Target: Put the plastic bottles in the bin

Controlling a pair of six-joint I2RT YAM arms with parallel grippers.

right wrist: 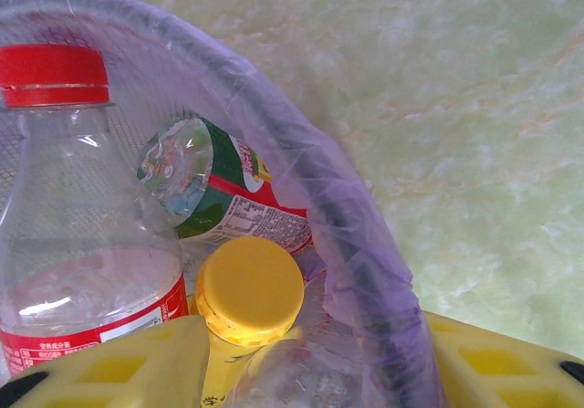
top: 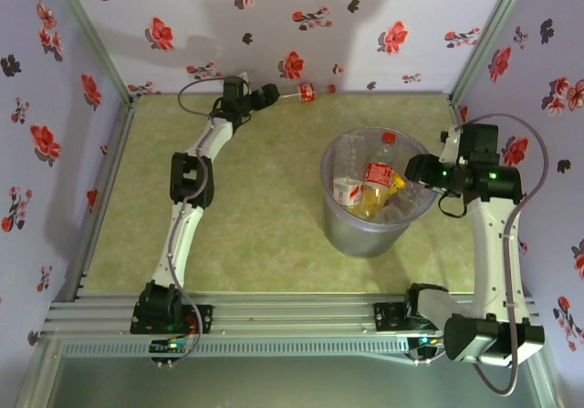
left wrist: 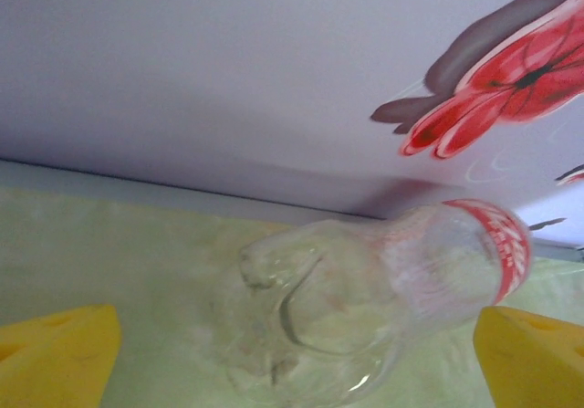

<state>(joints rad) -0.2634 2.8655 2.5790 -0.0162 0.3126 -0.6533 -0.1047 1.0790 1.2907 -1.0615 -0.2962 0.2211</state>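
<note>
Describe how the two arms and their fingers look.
The left arm and right arm look alike: white curved shells joined by black joint housings, black bases. A thin grey cable loops alongside each. Small green lights glow on the right arm. The left fingers and right fingers are yellow plastic, the right ones with square recesses.

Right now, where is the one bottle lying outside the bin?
In the top view, the bottle lies on its side at the table's far edge by the flowered back wall, just ahead of the open left gripper.
</note>
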